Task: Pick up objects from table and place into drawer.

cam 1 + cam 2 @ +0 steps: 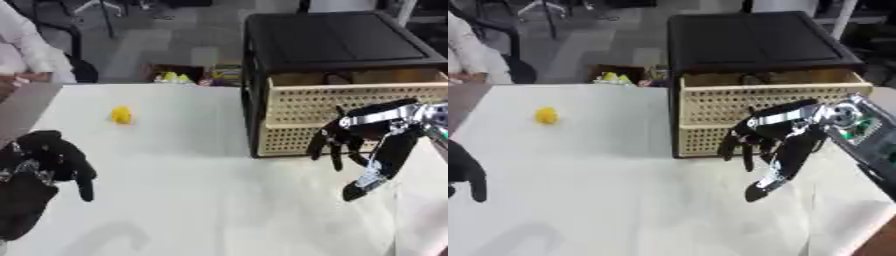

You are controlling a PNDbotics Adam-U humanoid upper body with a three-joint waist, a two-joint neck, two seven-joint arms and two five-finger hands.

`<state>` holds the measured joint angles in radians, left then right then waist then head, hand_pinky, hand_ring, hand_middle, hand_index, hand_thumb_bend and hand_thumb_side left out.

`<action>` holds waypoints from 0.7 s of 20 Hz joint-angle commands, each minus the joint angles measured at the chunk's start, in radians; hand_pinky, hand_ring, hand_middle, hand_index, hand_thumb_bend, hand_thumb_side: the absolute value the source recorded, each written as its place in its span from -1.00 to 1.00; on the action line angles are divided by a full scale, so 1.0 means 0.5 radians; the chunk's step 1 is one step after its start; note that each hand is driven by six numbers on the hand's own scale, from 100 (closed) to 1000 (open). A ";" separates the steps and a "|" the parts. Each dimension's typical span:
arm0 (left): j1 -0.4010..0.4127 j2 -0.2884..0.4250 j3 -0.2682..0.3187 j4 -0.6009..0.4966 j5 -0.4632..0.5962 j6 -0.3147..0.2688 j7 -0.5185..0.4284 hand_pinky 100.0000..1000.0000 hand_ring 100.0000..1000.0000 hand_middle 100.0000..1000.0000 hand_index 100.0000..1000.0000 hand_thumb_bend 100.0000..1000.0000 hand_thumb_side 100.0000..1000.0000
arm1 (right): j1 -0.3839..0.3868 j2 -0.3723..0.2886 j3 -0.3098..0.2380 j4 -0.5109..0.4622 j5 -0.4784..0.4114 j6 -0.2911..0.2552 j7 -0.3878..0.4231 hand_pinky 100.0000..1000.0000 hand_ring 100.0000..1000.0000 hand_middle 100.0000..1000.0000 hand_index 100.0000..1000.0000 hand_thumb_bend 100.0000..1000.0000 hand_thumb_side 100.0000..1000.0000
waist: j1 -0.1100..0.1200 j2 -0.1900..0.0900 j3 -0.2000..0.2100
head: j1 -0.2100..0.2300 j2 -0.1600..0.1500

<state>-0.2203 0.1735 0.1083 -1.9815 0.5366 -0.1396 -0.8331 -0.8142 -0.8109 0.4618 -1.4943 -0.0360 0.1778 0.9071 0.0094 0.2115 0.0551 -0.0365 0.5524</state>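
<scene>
A small yellow object (122, 115) lies on the white table (192, 200) on the left. The black cabinet (337, 40) stands at the back right, and its upper perforated beige drawer (359, 97) is pulled open; dark shapes show inside it. My right hand (343, 141) hangs in front of the drawer's face, fingers pointing down and relaxed, thumb stretched low, holding nothing. My left hand (54, 155) is held in the air at the lower left edge of my view with its fingers hanging loosely, empty, well below the yellow object.
A second perforated drawer front (289, 137) sits shut beneath the open one. A cardboard box with coloured items (179, 75) stands on the floor behind the table. A person's white sleeve (26, 47) shows at the far left edge.
</scene>
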 commanded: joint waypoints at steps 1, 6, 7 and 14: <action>-0.022 0.010 0.006 -0.037 0.000 0.000 -0.009 -0.14 0.25 0.31 0.76 -1.00 1.00 | -0.066 -0.004 -0.042 0.061 0.026 -0.002 0.000 -0.63 0.08 0.44 0.67 0.19 -0.72 | -0.003 -0.022 0.003 | 0.005 -0.025; -0.022 0.007 0.007 -0.037 -0.001 0.001 -0.014 -0.14 0.25 0.31 0.76 -1.00 1.00 | -0.117 0.051 -0.066 0.169 0.050 -0.017 0.000 -0.70 0.05 0.43 0.66 0.18 -0.66 | -0.002 -0.020 0.009 | 0.002 -0.030; -0.022 0.006 0.007 -0.037 -0.001 0.002 -0.014 -0.14 0.25 0.31 0.76 -1.00 1.00 | -0.126 0.062 -0.072 0.188 0.054 -0.022 0.000 -0.70 0.05 0.43 0.66 0.18 -0.66 | -0.002 -0.020 0.010 | 0.001 -0.032; -0.022 0.001 0.011 -0.037 -0.008 0.011 -0.014 -0.13 0.24 0.31 0.77 -0.99 1.00 | -0.173 0.114 -0.108 0.279 0.082 -0.053 0.000 -0.76 0.03 0.42 0.66 0.19 -0.61 | -0.007 -0.018 0.013 | 0.005 -0.038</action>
<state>-0.2203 0.1720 0.1083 -1.9815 0.5355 -0.1362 -0.8391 -0.8768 -0.7401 0.4286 -1.3579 -0.0020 0.1568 0.9058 0.0075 0.2159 0.0609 -0.0365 0.5434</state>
